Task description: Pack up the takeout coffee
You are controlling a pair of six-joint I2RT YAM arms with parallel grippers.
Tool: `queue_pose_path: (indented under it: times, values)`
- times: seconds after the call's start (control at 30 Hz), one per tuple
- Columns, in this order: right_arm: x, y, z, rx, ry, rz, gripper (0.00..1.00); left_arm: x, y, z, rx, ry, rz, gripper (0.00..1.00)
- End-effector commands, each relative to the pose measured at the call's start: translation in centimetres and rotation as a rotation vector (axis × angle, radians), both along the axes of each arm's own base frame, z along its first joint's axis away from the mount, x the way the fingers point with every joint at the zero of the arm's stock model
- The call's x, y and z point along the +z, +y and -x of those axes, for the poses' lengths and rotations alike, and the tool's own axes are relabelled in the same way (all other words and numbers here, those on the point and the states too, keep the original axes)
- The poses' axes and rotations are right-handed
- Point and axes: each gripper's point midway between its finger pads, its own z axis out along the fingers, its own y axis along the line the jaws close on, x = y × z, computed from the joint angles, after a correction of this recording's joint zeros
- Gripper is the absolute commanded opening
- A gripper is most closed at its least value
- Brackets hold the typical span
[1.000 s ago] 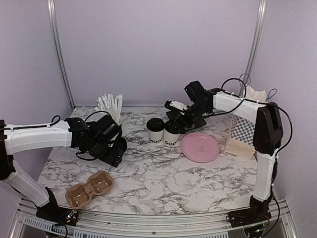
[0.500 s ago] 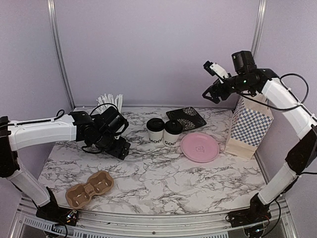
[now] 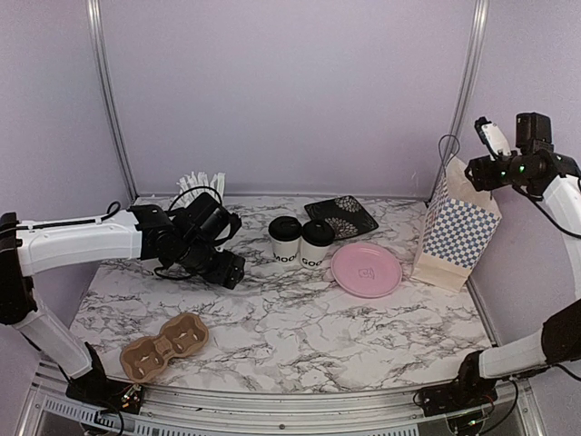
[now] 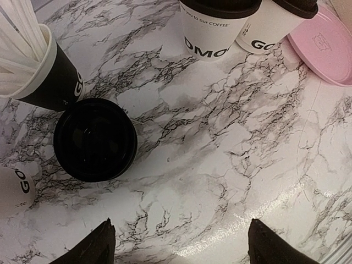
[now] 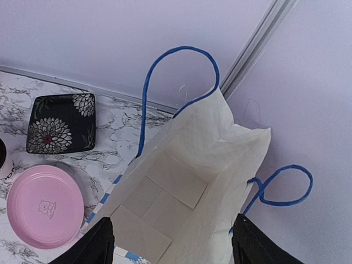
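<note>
The takeout coffee is two white cups with black lids, the left cup (image 3: 284, 242) (image 4: 217, 27) and the right cup (image 3: 316, 244) (image 4: 278, 25), standing side by side mid-table. My left gripper (image 3: 231, 269) (image 4: 181, 245) hangs low over bare marble to their left. It is open and holds nothing. My right gripper (image 3: 479, 174) (image 5: 173, 236) is raised above the open mouth of the blue-checked paper bag (image 3: 454, 232) (image 5: 181, 181) at the right. Its jaws stand apart and empty, and the bag's inside looks empty.
A cardboard two-cup carrier (image 3: 163, 345) lies near the front left. A pink plate (image 3: 366, 269) (image 5: 44, 206) and a black floral dish (image 3: 340, 216) (image 5: 60, 124) sit between cups and bag. A black cup of straws (image 4: 49, 77) and a black round lid (image 4: 94, 138) stand by my left gripper.
My right arm has lifted away from the cups and swung right, up over the paper bag. My left gripper has edged right towards the cups.
</note>
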Motion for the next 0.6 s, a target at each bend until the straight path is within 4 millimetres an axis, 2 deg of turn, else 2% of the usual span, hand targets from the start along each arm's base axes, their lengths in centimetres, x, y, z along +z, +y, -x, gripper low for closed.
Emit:
queue_pose_path:
  times: [0.0, 0.07, 0.17, 0.33, 0.57]
  values:
    - [-1.9, -4.8, 2.4, -0.207, 0.035, 0.025, 0.7, -0.1, 0.4, 0.1, -0.013, -0.013, 0.005, 0.84]
    - [-3.1, -6.6, 3.0, -0.271, 0.073, 0.043, 0.67, -0.2, 0.7, 0.1, -0.012, -0.019, -0.003, 0.84]
    - [-4.5, -8.0, 2.8, -0.308, 0.115, 0.031, 0.66, -0.5, 0.7, 0.1, -0.022, -0.018, -0.009, 0.84]
    - [-4.9, -8.9, 0.2, -0.299, 0.138, -0.025, 0.66, -0.6, 0.8, 0.3, -0.03, -0.02, -0.003, 0.84]
    - [-5.9, -9.5, -3.4, -0.267, 0.156, -0.073, 0.55, -0.4, 1.2, 0.6, -0.018, -0.024, 0.01, 0.84]
